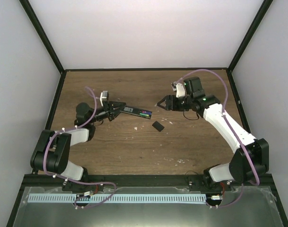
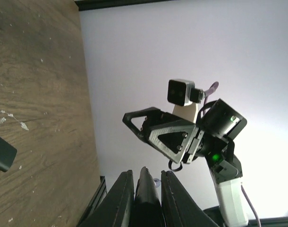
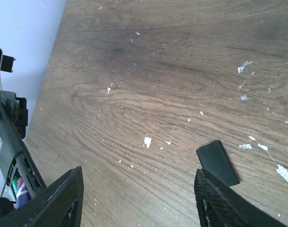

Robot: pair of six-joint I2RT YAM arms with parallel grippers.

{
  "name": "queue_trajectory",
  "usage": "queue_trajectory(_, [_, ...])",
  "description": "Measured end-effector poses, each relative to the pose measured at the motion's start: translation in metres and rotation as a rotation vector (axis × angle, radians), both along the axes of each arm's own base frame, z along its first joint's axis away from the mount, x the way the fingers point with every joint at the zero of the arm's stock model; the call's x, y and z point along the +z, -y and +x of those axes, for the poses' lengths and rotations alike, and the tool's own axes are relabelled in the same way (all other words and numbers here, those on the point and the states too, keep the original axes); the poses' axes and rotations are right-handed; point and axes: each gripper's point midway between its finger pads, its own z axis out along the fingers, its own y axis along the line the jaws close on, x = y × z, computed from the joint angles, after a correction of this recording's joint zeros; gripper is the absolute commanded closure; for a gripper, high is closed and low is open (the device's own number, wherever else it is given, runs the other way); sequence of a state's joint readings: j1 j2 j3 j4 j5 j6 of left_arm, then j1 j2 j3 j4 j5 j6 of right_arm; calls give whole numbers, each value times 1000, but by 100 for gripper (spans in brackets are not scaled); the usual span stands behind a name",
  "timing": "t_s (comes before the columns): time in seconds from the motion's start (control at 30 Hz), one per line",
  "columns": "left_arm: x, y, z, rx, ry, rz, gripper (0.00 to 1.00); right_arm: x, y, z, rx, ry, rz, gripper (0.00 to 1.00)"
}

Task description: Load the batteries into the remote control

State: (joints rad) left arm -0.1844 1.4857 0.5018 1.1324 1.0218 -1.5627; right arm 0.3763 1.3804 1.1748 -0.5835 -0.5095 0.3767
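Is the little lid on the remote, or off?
Off. The lid lies on the table, apart from the remote, whose open end shows the green and purple batteries.

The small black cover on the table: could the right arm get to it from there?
Probably yes. The right gripper hangs open and empty near the cover, which lies alone on the table. The remote, held by the left gripper, sits off to one side, not between them.
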Motion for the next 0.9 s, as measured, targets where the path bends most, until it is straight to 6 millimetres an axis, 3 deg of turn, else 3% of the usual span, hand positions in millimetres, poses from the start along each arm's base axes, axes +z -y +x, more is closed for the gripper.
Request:
queue_trajectory(0.27, [1, -6, 8, 79, -15, -6, 100, -4, 3, -5, 9, -18, -29, 48])
queue_trajectory(0.9, [-1, -12, 13, 146, -2, 62, 100, 7, -28, -11, 110, -19, -47, 49])
